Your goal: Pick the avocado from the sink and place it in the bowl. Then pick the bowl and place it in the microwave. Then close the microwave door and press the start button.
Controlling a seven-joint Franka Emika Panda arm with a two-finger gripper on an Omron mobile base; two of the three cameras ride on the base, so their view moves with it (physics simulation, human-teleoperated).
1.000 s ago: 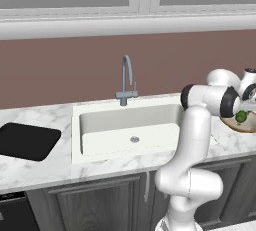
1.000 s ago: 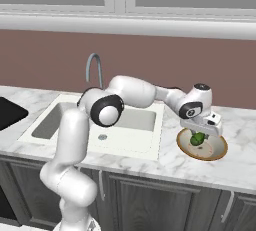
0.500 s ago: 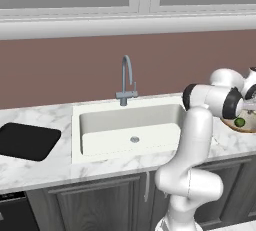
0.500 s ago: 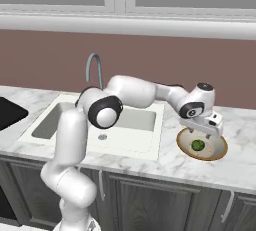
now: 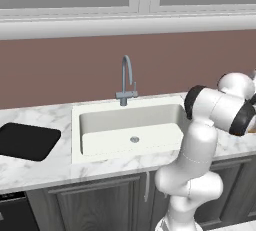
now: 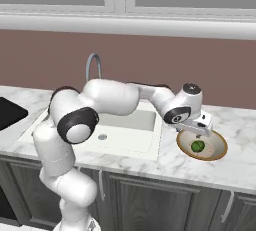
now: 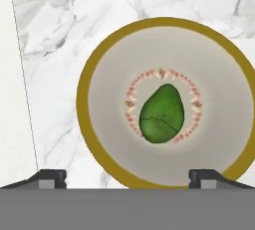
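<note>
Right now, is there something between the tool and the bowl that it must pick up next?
Nothing visible. The tool hangs open directly above the bowl, apart from it, and the avocado lies at the bowl's centre.

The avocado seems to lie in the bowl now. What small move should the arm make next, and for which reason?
Probably shift the open gripper sideways toward the bowl rim and lower it for a grasp. The avocado lies free in the middle of the bowl, and the fingertips stand wide apart, clear of the fruit. So the first step looks done, and the bowl on the marble counter is next for the microwave.
</note>
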